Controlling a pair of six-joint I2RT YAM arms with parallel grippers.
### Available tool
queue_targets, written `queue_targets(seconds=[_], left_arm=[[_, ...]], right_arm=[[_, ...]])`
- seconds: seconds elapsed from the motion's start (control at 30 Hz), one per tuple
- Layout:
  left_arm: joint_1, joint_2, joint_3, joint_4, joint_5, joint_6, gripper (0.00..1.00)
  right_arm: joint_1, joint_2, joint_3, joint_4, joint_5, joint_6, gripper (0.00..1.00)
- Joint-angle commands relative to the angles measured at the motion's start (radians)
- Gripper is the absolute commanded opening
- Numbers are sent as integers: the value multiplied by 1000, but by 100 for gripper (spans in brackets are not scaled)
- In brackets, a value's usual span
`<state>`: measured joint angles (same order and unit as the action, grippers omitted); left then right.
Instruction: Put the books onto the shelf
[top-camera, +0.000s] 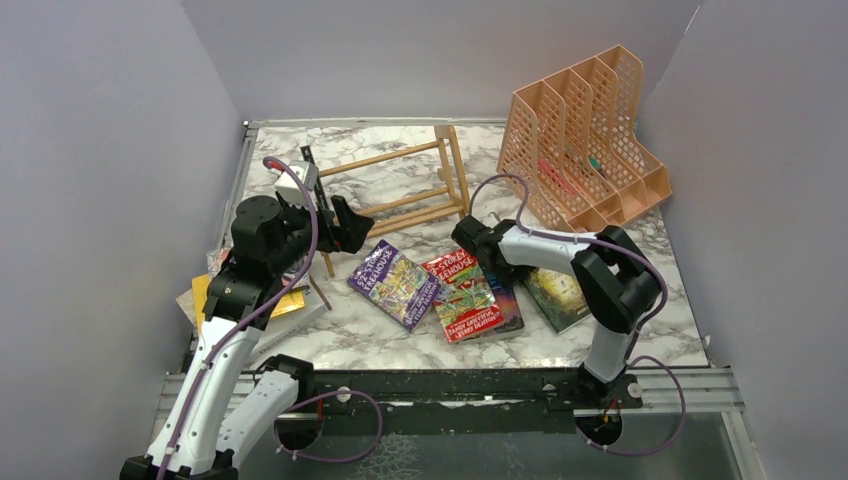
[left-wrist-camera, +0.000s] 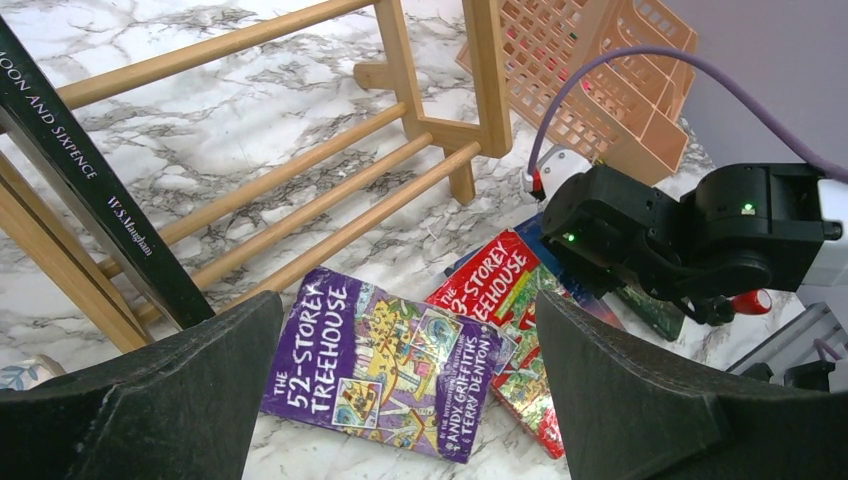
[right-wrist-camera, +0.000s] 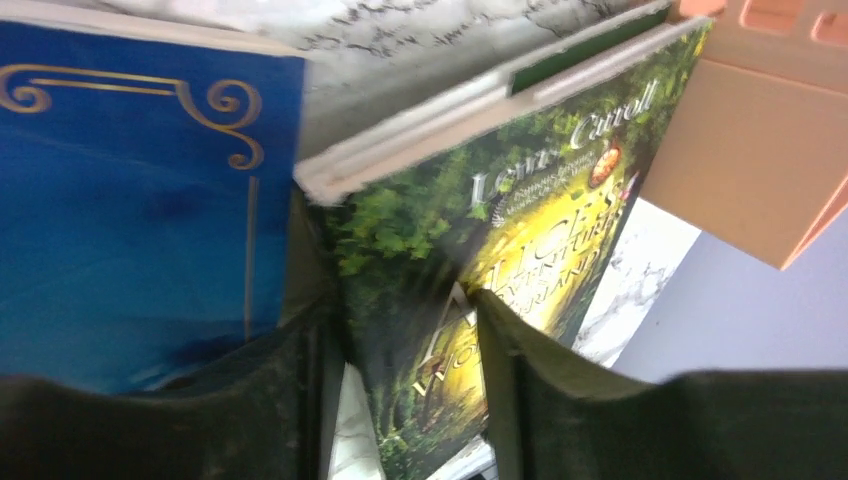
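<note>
The light-wood shelf (top-camera: 410, 185) (left-wrist-camera: 330, 190) stands at the back, with a dark-spined book (left-wrist-camera: 90, 180) leaning in its left end. A purple book (top-camera: 395, 283) (left-wrist-camera: 385, 365) and a red book (top-camera: 462, 293) (left-wrist-camera: 510, 290) lie flat in front of it. My left gripper (top-camera: 345, 225) (left-wrist-camera: 410, 300) hovers open and empty by the shelf's left end. My right gripper (right-wrist-camera: 410, 400) is down on the green book (top-camera: 558, 290) (right-wrist-camera: 450, 230). Its jaws stand apart: one finger sits between that book and a blue book (right-wrist-camera: 130, 200), the other rests on the green cover. From above, the forearm hides these fingers.
A peach mesh organiser (top-camera: 585, 140) (right-wrist-camera: 740, 170) stands at the back right, close to the green book. A yellow book (top-camera: 290, 302) and other books lie under my left arm at the table's left edge. Lilac walls close in on three sides.
</note>
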<state>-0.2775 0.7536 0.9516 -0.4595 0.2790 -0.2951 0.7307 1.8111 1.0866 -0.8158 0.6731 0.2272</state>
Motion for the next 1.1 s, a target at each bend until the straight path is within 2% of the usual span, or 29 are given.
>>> queue_targets(seconds=[0.0, 0.4, 0.83, 0.9, 1.07], left_arm=[[-6, -2, 7, -2, -22, -2, 96], [-6, 3, -8, 17, -20, -29, 96], [-6, 30, -24, 75, 94, -136, 97], [-6, 39, -29, 103, 128, -178, 96], [-6, 71, -74, 217, 231, -309, 97]], right_arm=[[38, 23, 12, 133, 28, -3, 48], [73, -164, 127, -68, 84, 76, 2], [73, -452, 219, -61, 47, 152, 1], [73, -536, 224, -12, 25, 157, 1], [73, -780, 153, 258, -109, 102, 1]])
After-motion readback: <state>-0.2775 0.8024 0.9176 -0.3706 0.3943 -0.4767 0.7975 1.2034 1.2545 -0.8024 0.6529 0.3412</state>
